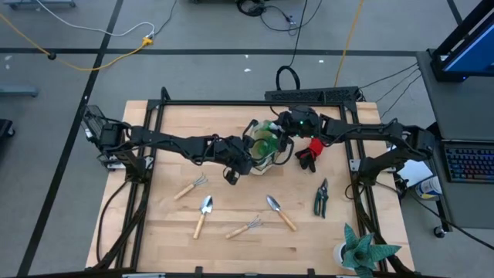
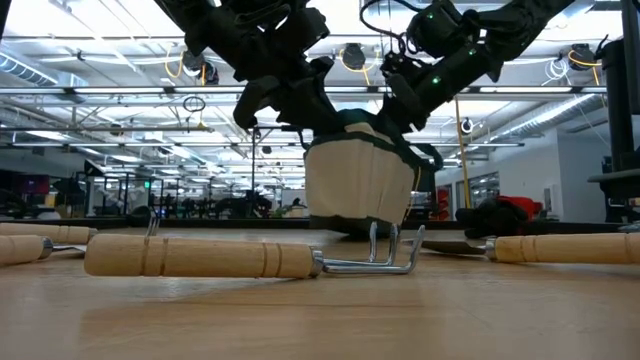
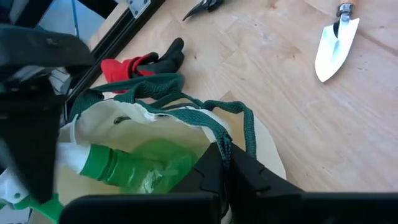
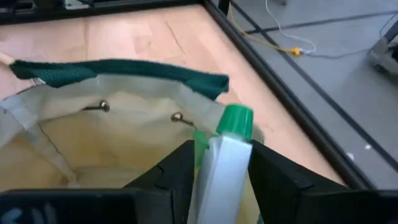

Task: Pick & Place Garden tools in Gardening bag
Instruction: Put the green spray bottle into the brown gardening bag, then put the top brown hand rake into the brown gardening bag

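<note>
High view: both dark arms meet over the small round tan canvas gardening bag with dark green trim point(image 1: 266, 147), which stands on the wooden table point(image 1: 170, 239) towards its far edge, near the middle. The left gripper point(image 1: 248, 157) sits at the bag's near-left rim, and in the left wrist view its fingers are pinched together on the green trim of that rim, holding the mouth open. Inside the bag lies the green translucent spray bottle with its white and green head point(image 3: 130, 167).

The right gripper point(image 4: 217, 168) hangs right over the bag's mouth. In the right wrist view the bottle's white neck and green cap stand between its two fingers, with a slim gap on either side, so the jaws are parted and not pressing the bottle.

Just right of the bag lies the red and black glove point(image 1: 310, 151). Further towards the front right, the green-handled pruning shears point(image 1: 320, 198) rest flat. Across the front of the table: a wooden-handled hand rake point(image 1: 190, 188), a wooden-handled metal trowel point(image 1: 203, 215), a second hand rake point(image 1: 244, 228) and a second trowel point(image 1: 279, 211), all lying well apart from the bag. A spiky green plant in a white pot point(image 1: 360, 252) stands at the front right corner.
</note>
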### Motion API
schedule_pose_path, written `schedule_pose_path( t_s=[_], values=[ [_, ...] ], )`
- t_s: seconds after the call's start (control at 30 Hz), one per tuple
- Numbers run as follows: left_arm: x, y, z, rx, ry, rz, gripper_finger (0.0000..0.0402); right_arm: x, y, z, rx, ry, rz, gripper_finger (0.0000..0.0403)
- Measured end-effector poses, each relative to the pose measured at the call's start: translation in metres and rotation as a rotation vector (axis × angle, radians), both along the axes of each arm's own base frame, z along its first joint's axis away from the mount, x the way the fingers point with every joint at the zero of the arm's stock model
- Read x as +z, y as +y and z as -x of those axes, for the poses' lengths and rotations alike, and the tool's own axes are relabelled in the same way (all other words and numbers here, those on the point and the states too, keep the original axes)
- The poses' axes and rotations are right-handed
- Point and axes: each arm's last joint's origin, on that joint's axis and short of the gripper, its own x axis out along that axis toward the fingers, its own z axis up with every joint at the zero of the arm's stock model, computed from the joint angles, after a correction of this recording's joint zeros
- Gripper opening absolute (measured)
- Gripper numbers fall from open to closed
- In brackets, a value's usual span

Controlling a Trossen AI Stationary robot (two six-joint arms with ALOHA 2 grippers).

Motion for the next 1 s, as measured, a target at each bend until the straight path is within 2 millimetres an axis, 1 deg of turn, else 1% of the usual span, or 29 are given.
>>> schedule_pose_path(
  t_s=[0.1,0.23,0.43,0.63,0.8,1.0],
  values=[
    [0.000,0.000,0.000,0.016,-0.001,0.019,0.0016,0.001,-0.002,0.000,0.009,-0.012,0.004,0.0131],
    [0.000,0.000,0.000,0.033,-0.002,0.039,0.0057,0.000,0.000,0.001,0.085,-0.011,-0.042,0.0129],
    [0.000,-0.005,0.000,0.022,-0.002,0.041,0.0112,-0.001,0.000,0.000,0.087,-0.007,-0.039,0.0136],
    [0.000,-0.011,0.000,0.019,-0.002,0.024,0.0154,0.000,-0.001,0.001,0.097,-0.001,-0.012,0.0145],
    [0.003,-0.016,0.001,0.079,-0.007,-0.039,0.0176,0.013,0.002,0.006,0.105,-0.040,0.017,0.0153],
    [0.013,-0.024,0.005,0.069,-0.038,-0.074,0.0179,0.030,0.011,0.013,0.126,-0.100,0.045,0.0157]
  ],
)
